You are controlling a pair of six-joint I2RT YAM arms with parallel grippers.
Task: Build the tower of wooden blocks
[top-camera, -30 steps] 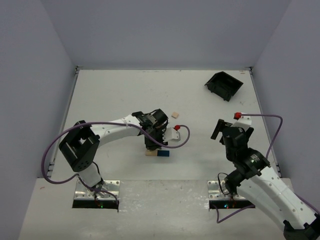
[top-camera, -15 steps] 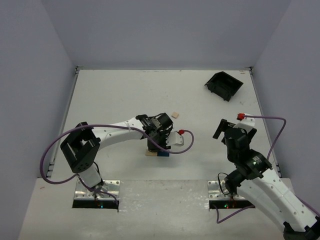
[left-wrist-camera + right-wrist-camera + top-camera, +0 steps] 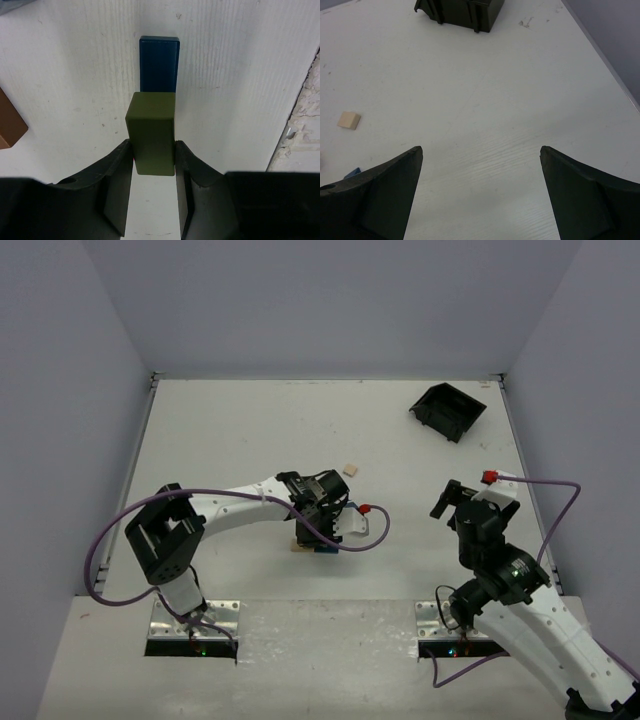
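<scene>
My left gripper (image 3: 152, 150) is shut on an olive green block (image 3: 151, 131), which stands out past the fingertips. Just beyond it a dark blue block (image 3: 159, 63) lies flat on the table, its near end hidden behind the green one; whether the two touch I cannot tell. A reddish brown block (image 3: 9, 126) shows at the left edge. From above, the left gripper (image 3: 315, 527) covers the stack, with only a tan block (image 3: 298, 546) and the blue block (image 3: 326, 549) peeking out. My right gripper (image 3: 481, 150) is open with nothing in it, off to the right (image 3: 452, 502).
A loose tan block (image 3: 349, 469) lies behind the left gripper and also shows in the right wrist view (image 3: 349, 120). A black bin (image 3: 447, 410) sits at the back right (image 3: 460, 10). The purple cable loops beside the left wrist.
The left gripper has shifted a little toward the near edge with the green block, settling over the tan and blue blocks. The right arm drifted slightly right.
</scene>
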